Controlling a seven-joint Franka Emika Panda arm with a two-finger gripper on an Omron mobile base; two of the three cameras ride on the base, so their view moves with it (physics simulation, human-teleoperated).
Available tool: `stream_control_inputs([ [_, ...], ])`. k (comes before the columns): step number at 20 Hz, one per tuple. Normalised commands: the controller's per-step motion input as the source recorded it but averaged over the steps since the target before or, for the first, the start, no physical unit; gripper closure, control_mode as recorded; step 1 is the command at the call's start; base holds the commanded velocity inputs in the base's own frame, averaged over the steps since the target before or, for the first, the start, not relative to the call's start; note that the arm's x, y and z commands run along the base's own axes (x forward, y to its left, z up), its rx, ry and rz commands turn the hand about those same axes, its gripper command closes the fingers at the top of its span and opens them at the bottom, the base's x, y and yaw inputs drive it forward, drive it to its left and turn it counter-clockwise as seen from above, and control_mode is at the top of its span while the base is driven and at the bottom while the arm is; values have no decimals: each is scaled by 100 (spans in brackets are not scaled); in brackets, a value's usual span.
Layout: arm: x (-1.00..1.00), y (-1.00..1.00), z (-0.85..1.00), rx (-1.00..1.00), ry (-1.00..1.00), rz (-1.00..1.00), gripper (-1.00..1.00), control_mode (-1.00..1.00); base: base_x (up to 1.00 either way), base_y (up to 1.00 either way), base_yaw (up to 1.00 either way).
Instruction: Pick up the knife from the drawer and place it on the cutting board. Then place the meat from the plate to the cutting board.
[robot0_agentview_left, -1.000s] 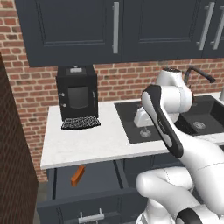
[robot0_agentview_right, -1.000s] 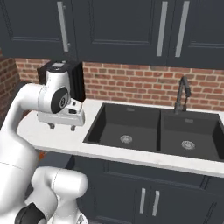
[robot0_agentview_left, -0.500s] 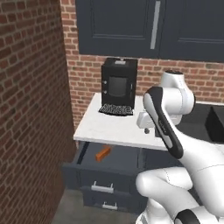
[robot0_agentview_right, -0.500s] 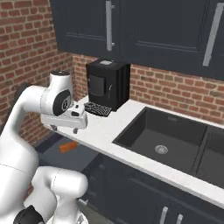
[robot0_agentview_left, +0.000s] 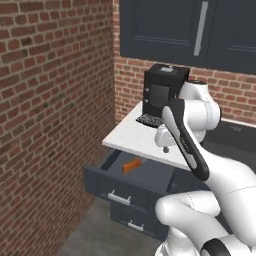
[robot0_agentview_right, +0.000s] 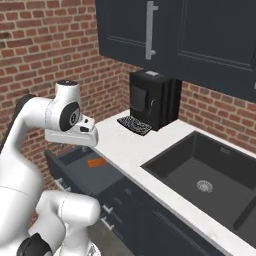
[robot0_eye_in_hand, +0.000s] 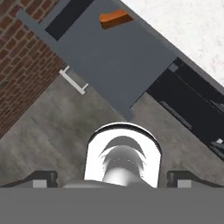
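Note:
The drawer (robot0_agentview_left: 127, 181) stands pulled open below the white counter (robot0_agentview_left: 131, 135), its silver bar handle (robot0_eye_in_hand: 73, 80) on the front. The knife (robot0_agentview_left: 132, 164) lies inside near the back, and I see only its orange handle (robot0_eye_in_hand: 115, 17); it also shows orange in the right base view (robot0_agentview_right: 96, 162). My gripper (robot0_agentview_left: 166, 148) hangs above the floor, in front of the drawer, pointing down. In the hand view its fingertips (robot0_eye_in_hand: 42, 177) stand far apart with nothing between them. The cutting board, the plate and the meat are out of view.
A black coffee machine (robot0_agentview_left: 164, 93) stands at the back of the counter against the brick wall. A brick side wall (robot0_agentview_left: 50, 100) closes the left. A dark double sink (robot0_agentview_right: 200, 170) lies to the right. Dark upper cabinets (robot0_agentview_right: 150, 35) hang overhead.
The base has driven and turned left, so the whole scene shifted right; the open drawer and the knife now sit nearer the middle. The arm holds the same pose.

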Motion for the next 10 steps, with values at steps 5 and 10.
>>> stream_control_inputs([
  [5, 0, 0, 0, 0, 0, 0, -100, 100, 0, -62, 31],
  [10, 0, 0, 0, 0, 0, 0, -100, 100, 21, -59, 11],
])
